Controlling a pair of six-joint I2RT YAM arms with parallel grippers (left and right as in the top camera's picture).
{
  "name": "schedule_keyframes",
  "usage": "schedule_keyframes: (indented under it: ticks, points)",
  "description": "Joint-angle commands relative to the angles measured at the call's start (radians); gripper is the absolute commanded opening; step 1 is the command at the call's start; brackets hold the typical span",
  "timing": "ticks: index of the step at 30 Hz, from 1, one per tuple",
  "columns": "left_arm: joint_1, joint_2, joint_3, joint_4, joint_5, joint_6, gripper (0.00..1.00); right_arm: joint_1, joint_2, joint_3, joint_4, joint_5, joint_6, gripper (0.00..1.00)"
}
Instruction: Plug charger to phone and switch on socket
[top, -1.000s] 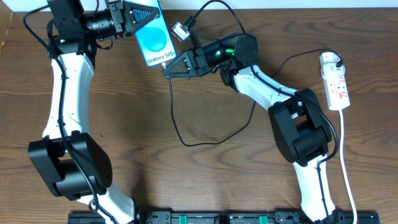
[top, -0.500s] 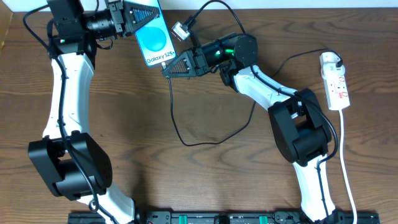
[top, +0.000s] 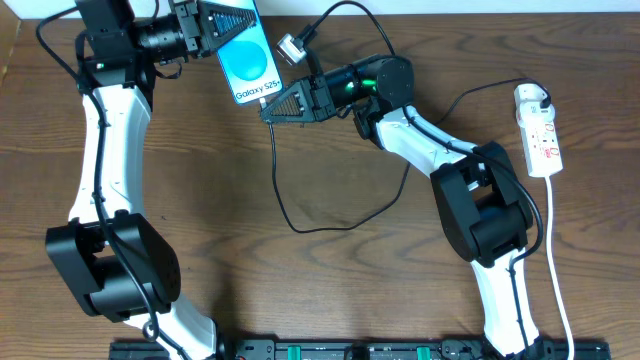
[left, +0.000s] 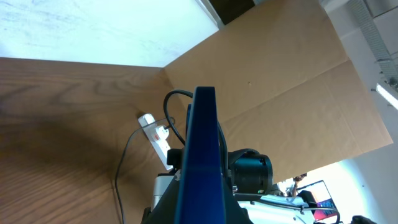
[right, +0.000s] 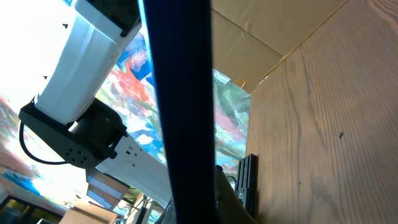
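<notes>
Fingers of the left gripper (top: 236, 28) were closed on the phone (top: 250, 62), held at 12 o'clock. The right gripper (top: 272, 110) was pinched on the charger (top: 276, 160) tip, just under it. The tip should be aligned with the port and pushed straight. The socket (top: 540, 135) lay at 3 o'clock.

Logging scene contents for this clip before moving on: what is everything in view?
phone: one, bright blue screen, held above the table's far edge
charger: one, black cable, looping across mid-table towards the socket
socket: one, white strip with red marks, table's right edge
white cord: one, from the socket to the near edge
cardboard panel: one, brown, beyond the table
table: one, dark wood
left gripper: black, shut on the phone
right gripper: black, shut on the charger's end, at the phone's lower edge
</notes>
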Motion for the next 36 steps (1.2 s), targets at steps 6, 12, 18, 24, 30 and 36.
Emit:
schedule_keyframes:
  ticks: [6,12,18,24,30,36]
  points:
    - [-0.018,-0.024,-0.001,-0.013,0.108,0.019,0.07,-0.040,-0.006,0.023,0.003,0.252,-0.032,0.01]
    - [-0.018,-0.024,-0.001,-0.013,0.108,-0.017,0.07,-0.040,-0.006,0.023,-0.031,0.244,-0.050,0.01]
    - [-0.018,-0.024,-0.001,-0.013,0.108,-0.017,0.07,-0.041,-0.006,0.023,-0.046,0.248,-0.048,0.01]
    - [-0.018,-0.024,-0.001,-0.013,0.108,-0.008,0.07,-0.041,-0.006,0.023,-0.068,0.255,-0.049,0.01]
    - [-0.018,-0.024,-0.002,-0.013,0.108,0.018,0.08,-0.043,-0.006,0.023,-0.005,0.239,-0.049,0.01]
    - [-0.018,-0.024,-0.002,-0.020,0.108,0.018,0.07,-0.044,-0.006,0.023,0.078,0.200,-0.068,0.01]
